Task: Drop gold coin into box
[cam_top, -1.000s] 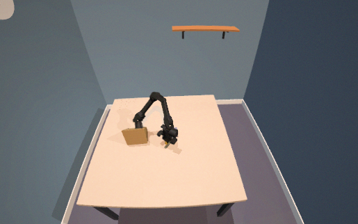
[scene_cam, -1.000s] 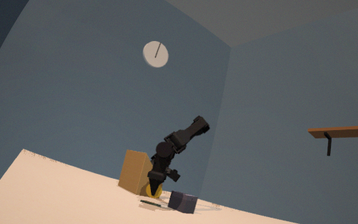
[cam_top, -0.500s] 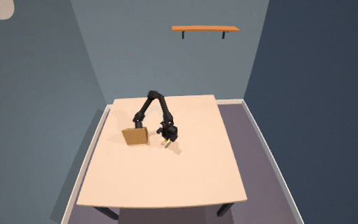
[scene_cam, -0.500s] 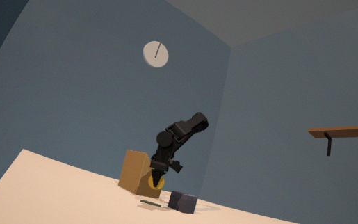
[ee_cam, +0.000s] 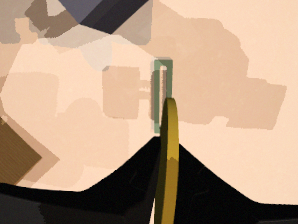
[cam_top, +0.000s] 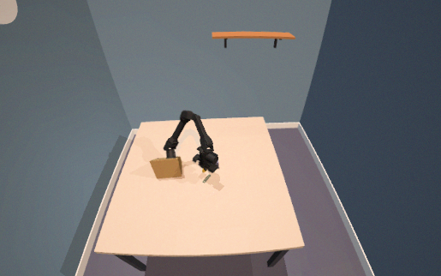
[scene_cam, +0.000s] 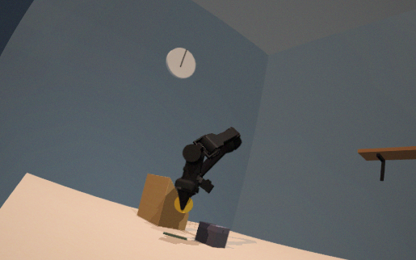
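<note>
My gripper (scene_cam: 182,207) (ee_cam: 162,143) is shut on the gold coin (scene_cam: 189,205) (ee_cam: 172,135), which stands on edge between the fingers. In the top view only a small bit of the coin (cam_top: 204,171) shows below the arm. The coin is held above the table, clear of the holder. The dark-green holder (cam_top: 206,178) (scene_cam: 174,236) (ee_cam: 156,110) lies empty on the table, its narrow groove showing in the wrist view. The grey box (scene_cam: 212,235) (ee_cam: 97,11) stands near the holder. Its slot cannot be seen, and the arm hides the box in the top view.
A tall brown block (cam_top: 168,168) (scene_cam: 157,199) (ee_cam: 17,155) stands on the table (cam_top: 198,223) beside the holder, near the arm's base. An orange shelf (cam_top: 253,35) (scene_cam: 405,154) is on the wall, far from the arm.
</note>
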Controlling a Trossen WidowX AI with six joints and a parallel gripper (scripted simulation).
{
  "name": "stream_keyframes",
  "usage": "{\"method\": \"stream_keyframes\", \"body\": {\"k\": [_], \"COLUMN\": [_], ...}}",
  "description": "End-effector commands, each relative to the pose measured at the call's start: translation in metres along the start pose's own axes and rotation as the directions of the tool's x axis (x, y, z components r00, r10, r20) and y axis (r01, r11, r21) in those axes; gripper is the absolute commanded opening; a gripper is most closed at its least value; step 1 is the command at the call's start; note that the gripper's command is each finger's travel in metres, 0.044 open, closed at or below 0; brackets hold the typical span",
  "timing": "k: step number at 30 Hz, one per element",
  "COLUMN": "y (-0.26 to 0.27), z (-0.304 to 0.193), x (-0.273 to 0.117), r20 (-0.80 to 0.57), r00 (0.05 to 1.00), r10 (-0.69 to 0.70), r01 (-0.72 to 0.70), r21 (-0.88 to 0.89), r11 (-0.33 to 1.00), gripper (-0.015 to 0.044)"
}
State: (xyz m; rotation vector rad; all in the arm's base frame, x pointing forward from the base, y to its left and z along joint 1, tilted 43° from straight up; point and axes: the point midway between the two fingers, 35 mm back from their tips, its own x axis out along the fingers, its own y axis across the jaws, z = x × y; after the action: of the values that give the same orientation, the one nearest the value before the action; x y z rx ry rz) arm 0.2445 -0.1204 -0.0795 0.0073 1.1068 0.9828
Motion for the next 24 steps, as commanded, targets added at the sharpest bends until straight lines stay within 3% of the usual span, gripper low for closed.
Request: {"method": "stream_keyframes", "body": {"k": [1,10,24], "y": [-0.0016,-0.0017,-0.0018], "z": [0.0019,0.0056,0.0107], "x": [-0.0031,-0.0034,-0.0038], "r20": [-0.004,-0.004,-0.004], "r00": [1.000,1.000,1.000], "r10": [-0.007,-0.007,-0.007], "r01": [0.007,0.008,0.007], "r21": [0.107,0.393,0.728], "r11": [0.994,0.919,0.686], "gripper": [0.0000,0.0000,0.0000]}}
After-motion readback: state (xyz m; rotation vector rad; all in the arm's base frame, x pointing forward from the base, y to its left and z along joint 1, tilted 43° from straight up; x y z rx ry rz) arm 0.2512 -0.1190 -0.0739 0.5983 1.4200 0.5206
